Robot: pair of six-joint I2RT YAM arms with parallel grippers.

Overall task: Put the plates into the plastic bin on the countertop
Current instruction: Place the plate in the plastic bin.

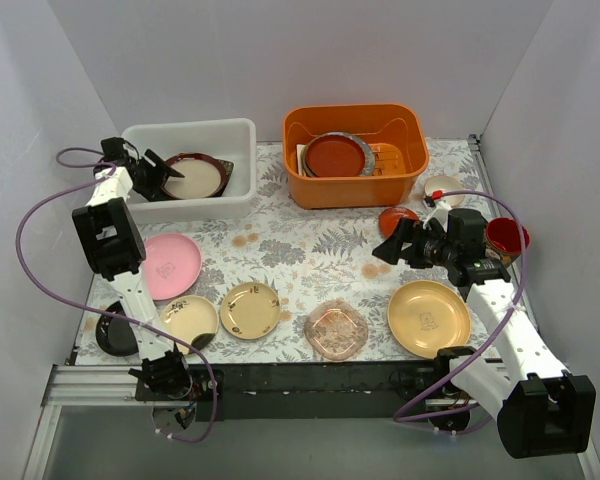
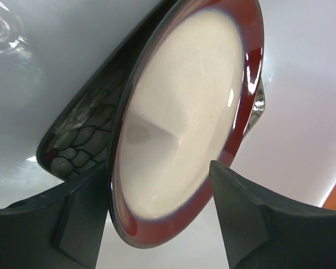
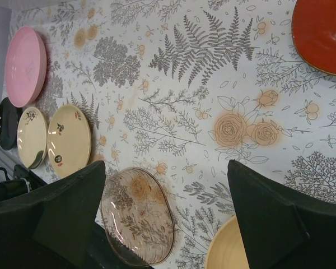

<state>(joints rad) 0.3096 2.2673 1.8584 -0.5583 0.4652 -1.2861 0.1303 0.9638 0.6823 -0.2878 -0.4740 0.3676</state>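
1. The left jaws are reaching into the plastic bin at the far left of the bench. Their fingers are standing apart with nothing clamped between them.
2. In the left wrist view, the dark-rimmed glossy plate is showing its pale face in the gap, beyond the fingertips. I cannot tell whether either fingertip is touching its rim.
3. That plate is sitting inside the bin, tilted. It is leaning on the black square plate, which is lying under and behind it against the bin's white wall.
4. The right jaws are hanging wide over the bench with nothing between their fingers. They are hovering near the small red plate.
5. The other plates are lying flat on the bench, outside the bin:
   - The pink plate is lying at the left.
   - The black plate is sitting at the near left corner.
   - Two cream plates are lying side by side just beside the black one.
   - The clear pink scalloped plate is resting near the front edge.
   - The large gold plate is lying to its right.
6. An orange tub holding dishes is standing at the back, beside the bin.
7. A cream bowl and a red mug are sitting at the right edge.
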